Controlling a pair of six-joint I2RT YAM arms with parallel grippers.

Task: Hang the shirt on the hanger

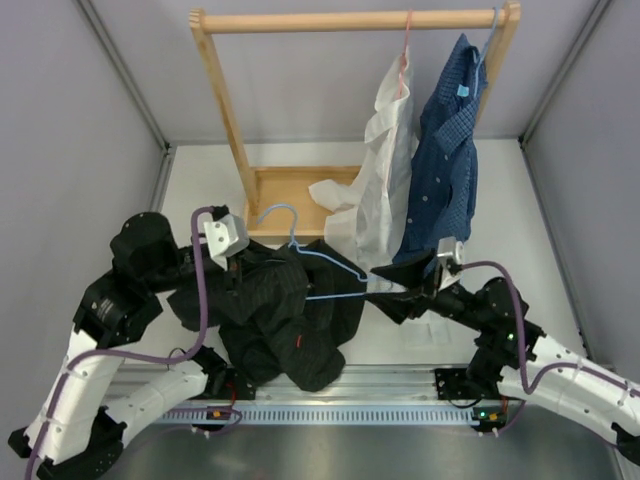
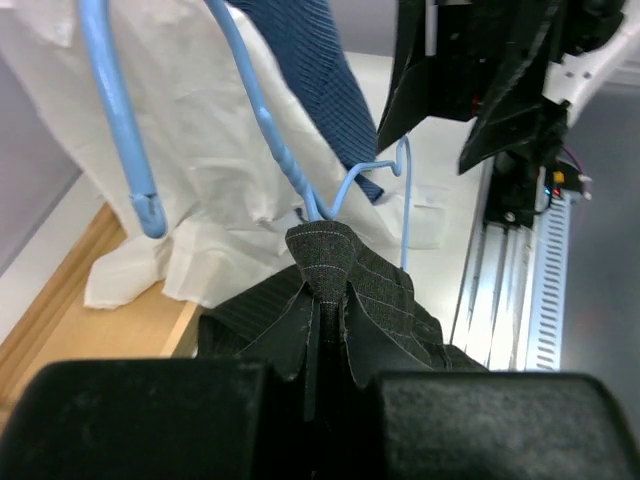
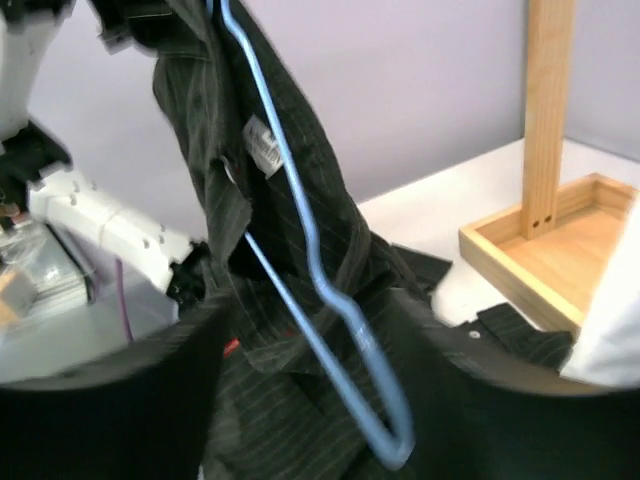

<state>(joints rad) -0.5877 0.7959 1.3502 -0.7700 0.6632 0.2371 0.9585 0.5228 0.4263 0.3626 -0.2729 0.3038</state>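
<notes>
The black pinstriped shirt [image 1: 280, 320] hangs crumpled from my left gripper [image 1: 242, 264], which is shut on a fold of it [image 2: 320, 262] and holds it above the table. The light-blue hanger [image 1: 340, 295] runs through the shirt, its hook [image 1: 280, 213] up by the left gripper. In the right wrist view the hanger [image 3: 312, 250] crosses the shirt [image 3: 200, 120] near the white neck label [image 3: 262, 145]. My right gripper [image 1: 395, 283] is open, and the hanger's far end [image 3: 395, 445] lies between its fingers. The hanger also shows in the left wrist view [image 2: 265, 115].
A wooden rack [image 1: 225, 100] with a tray base [image 1: 285, 195] stands at the back. A white shirt [image 1: 380, 170] on a pink hanger [image 1: 405, 50] and a blue dotted shirt [image 1: 445, 170] hang from its bar. A metal rail [image 1: 330, 410] lines the near edge.
</notes>
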